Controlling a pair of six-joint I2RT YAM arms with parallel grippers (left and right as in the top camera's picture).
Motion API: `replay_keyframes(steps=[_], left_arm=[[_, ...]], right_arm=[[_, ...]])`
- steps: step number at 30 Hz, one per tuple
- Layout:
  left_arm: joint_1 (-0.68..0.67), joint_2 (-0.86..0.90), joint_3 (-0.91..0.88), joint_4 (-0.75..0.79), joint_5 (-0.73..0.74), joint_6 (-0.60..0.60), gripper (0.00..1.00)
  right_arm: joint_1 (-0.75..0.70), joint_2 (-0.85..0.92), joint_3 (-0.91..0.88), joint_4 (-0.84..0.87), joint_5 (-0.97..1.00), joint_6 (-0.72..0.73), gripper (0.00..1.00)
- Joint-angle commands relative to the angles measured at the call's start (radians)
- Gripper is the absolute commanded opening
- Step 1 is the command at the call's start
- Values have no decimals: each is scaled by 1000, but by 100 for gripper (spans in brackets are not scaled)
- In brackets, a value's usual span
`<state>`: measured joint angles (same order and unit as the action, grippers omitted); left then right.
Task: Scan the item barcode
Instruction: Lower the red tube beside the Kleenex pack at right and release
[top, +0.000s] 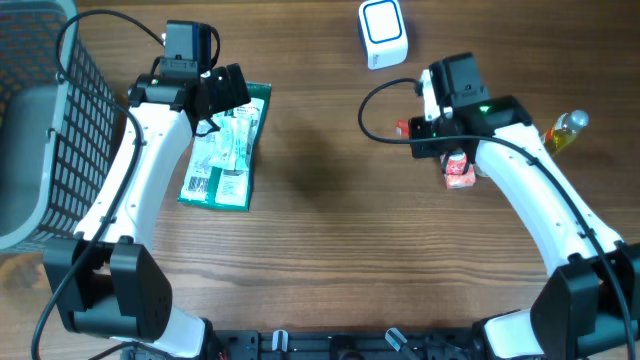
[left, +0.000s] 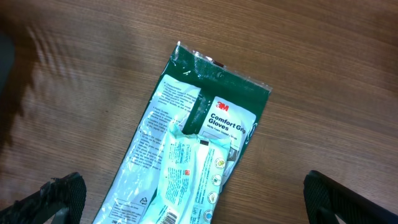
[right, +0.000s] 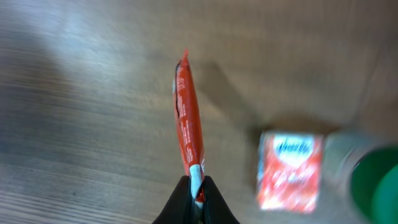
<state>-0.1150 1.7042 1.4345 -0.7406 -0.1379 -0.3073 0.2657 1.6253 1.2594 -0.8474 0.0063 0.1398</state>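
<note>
Where right gripper (right: 196, 186) pinches, packet (right: 186, 118) end hides.

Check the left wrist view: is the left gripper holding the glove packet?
No, the left gripper stands open above the glove packet lying on the table.

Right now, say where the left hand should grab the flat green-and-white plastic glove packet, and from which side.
Best guess: pinch the flat green-and-white plastic glove packet across its narrow width, near the dark green header, coming straight down with the open left hand. It lies flat on the wooden table, so only its long edges give purchase.
</note>
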Motion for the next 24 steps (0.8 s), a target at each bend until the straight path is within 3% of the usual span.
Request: replay_keyframes(steps=[1,6,7,8,13,15,19,24], left_arm=[[3,1,4,3,-13,16,100],[3,1,4,3,-13,16,100],[3,1,4,3,-13,16,100],[3,1,4,3,-13,16,100],[3,1,4,3,-13,16,100],[3,1,4,3,-13,16,100],[3,1,4,3,-13,16,100],[3,1,4,3,-13,16,100]], right_arm=[[4,19,-61,3,-8,251,8],[5,19,-110,-11,-9,264,25],[5,19,-113,-13,-8,262,48],[5,19,-116,-11,-8,254,55],[5,21,-123,-31,-9,256,65],[5,21,-123,-24,-9,253,58],[16,33,-123,106,-45,115,18],[45,169,-123,267,-44,-39,11]])
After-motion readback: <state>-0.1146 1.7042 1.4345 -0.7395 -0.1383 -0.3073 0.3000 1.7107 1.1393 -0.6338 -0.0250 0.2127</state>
